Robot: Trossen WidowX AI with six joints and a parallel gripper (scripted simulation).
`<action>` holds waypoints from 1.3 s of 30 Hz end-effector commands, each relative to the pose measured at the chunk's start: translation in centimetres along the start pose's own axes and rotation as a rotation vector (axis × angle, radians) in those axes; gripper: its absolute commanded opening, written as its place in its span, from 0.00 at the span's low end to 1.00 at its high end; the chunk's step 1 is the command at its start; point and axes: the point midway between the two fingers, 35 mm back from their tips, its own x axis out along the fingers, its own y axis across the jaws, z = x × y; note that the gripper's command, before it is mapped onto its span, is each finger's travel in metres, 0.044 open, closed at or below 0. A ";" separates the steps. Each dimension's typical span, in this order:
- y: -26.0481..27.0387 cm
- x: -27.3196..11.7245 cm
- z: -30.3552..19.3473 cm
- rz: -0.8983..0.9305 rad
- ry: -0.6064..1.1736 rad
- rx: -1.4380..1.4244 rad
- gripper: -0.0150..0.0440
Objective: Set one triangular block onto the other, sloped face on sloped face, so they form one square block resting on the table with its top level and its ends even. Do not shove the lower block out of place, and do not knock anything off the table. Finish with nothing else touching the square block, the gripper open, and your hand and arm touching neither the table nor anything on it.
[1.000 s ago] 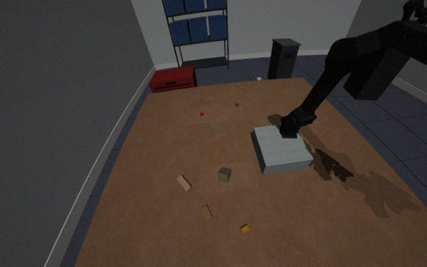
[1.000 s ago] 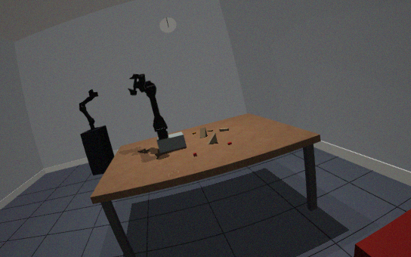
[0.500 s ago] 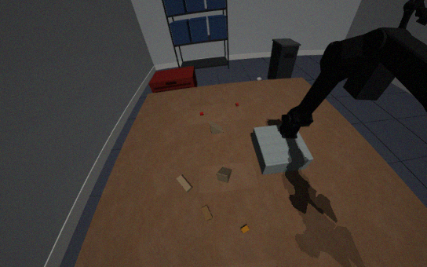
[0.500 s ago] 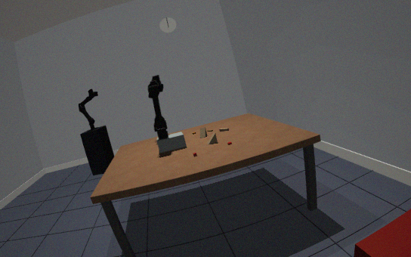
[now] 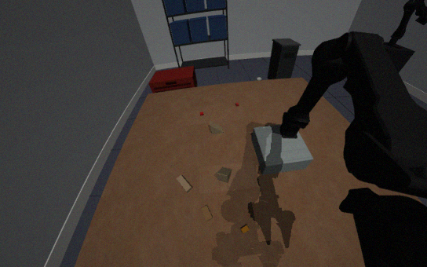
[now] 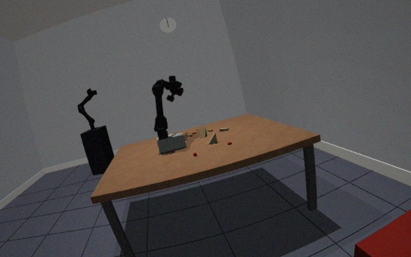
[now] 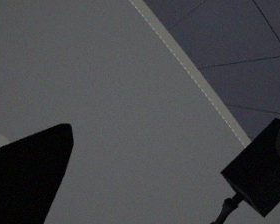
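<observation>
One triangular block [image 5: 215,128] [image 6: 213,139] stands on the table [image 5: 153,149] [image 6: 268,132] with a sloped face showing. The other triangular block [image 5: 224,174] [image 6: 203,132] stands apart from it, closer to the front in the top view. They do not touch. My gripper [image 7: 176,135] is open and empty. In the exterior view the hand is raised high above the table, well clear of both blocks. The wrist view shows wall and floor, with no block in it. In the top view the fingers cannot be made out against the dark arm.
A pale flat block [image 5: 184,183] [image 6: 224,129], a tan flat block [image 5: 206,213] and an orange block [image 5: 245,228] lie near the triangular blocks. Two small red cubes [image 5: 202,114] [image 5: 237,104] lie farther back. The arm stands on a grey box [image 5: 296,151] [image 6: 171,144].
</observation>
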 end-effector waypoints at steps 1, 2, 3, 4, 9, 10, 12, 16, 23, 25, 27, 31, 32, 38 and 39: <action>0.9 -0.8 7.6 -0.004 -0.196 0.109 1.00; 1.1 -1.1 9.1 -0.005 -0.233 0.136 1.00; 1.3 -1.5 10.6 -0.006 -0.270 0.161 1.00; 1.5 -1.9 12.1 -0.007 -0.306 0.187 1.00; 2.1 -4.8 19.3 -0.005 -0.484 0.322 1.00; 2.2 -5.5 20.7 -0.004 -0.520 0.351 1.00; 2.2 -7.1 23.5 -0.001 -0.591 0.410 1.00; 1.9 -10.6 28.7 0.006 -0.733 0.537 1.00; 0.5 -18.2 36.6 0.024 -0.970 0.768 1.00; 0.0 -20.6 38.5 0.029 -1.029 0.825 1.00; -0.7 -23.1 40.2 0.035 -1.090 0.892 1.00; -2.4 -28.4 43.2 0.046 -1.212 1.037 1.00; -2.9 -29.8 43.8 0.049 -1.242 1.076 1.00; -6.8 -38.0 46.4 0.068 -1.430 1.348 1.00; -7.5 -39.4 46.6 0.070 -1.460 1.396 1.00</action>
